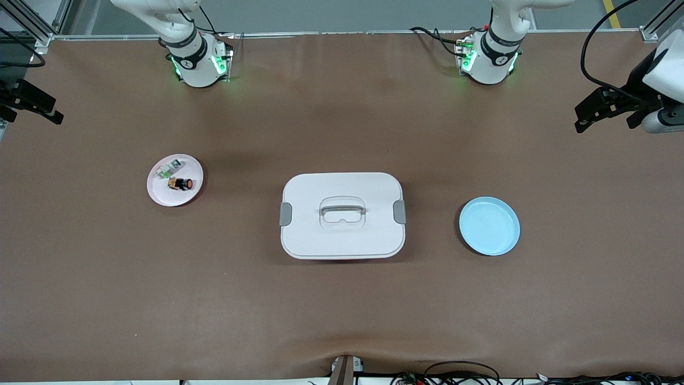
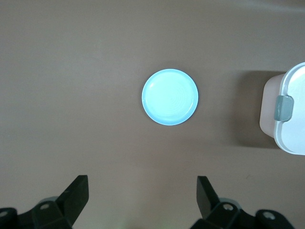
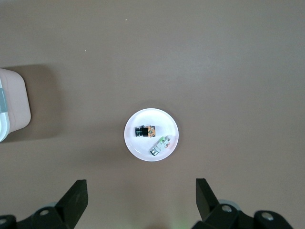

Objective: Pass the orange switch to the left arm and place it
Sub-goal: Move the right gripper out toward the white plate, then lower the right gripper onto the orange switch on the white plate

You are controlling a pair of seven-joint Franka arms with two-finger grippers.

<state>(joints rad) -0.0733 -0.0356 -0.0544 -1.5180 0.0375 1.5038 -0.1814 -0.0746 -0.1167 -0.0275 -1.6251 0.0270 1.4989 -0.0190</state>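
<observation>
You have the orange switch lying on its side on the pink plate, toward the right arm's end of the table, with the small green-and-white component just beside it on the same plate and farther from the front camera. In the right wrist view the switch and the component sit on the plate well clear of the right gripper; its fingers stand wide apart with nothing between them, and the plate lies ahead of the gap between them.

Your right gripper hangs high over the table edge at its own arm's end, holding nothing. Your left gripper hangs likewise over the edge at the left arm's end. In the left wrist view its fingers are spread wide about the gripper's centre and empty, and the blue plate lies ahead of the gap between them, well apart from the fingertips.

The box stands closed at the middle of the table, between the two plates, its grey clips on both ends. The blue plate carries nothing. An end of the box shows off to one side of the left fingers, and another end off to one side of the right fingers.
</observation>
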